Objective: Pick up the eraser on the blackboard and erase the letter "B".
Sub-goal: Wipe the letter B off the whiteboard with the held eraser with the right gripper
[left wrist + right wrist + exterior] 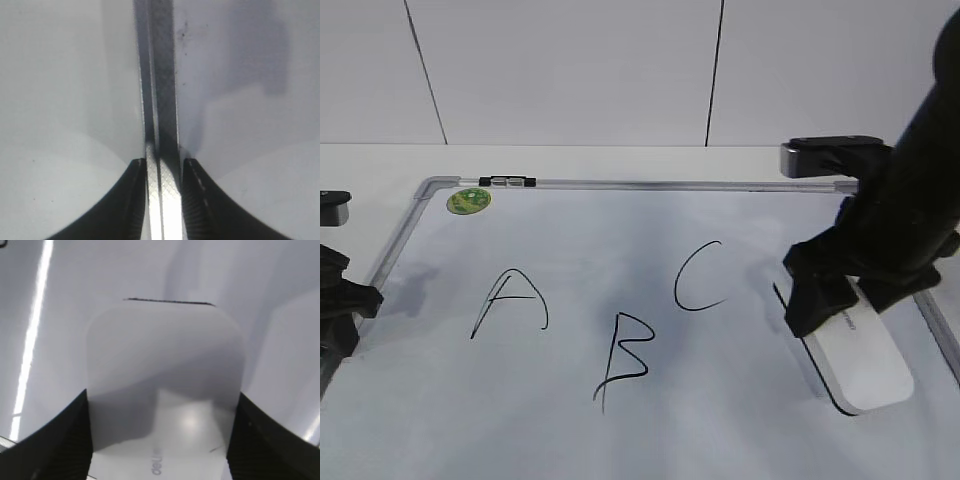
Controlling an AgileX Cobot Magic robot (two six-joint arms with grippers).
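The right gripper (835,298) clamps the white eraser (860,360) at the whiteboard (650,185)'s right side; the left gripper (164,172) pinches the left frame rail (161,75). A careless sweep toward the letter "B" (623,358) risks smudging the "C" (698,277) between them.

At the right of the exterior view the right hand (830,300) and its black arm cover the upper end of the eraser (860,365) and part of the whiteboard (650,240) frame behind them. The arm is cut off by the top and right edges. At the far left, the left hand (335,300) is mostly out of frame. The whiteboard's lower edge runs past the bottom. In the right wrist view the grey lettering (156,468) on the eraser is blurred and just above the bottom edge. In the left wrist view both fingers (132,200) are cropped by the bottom edge.
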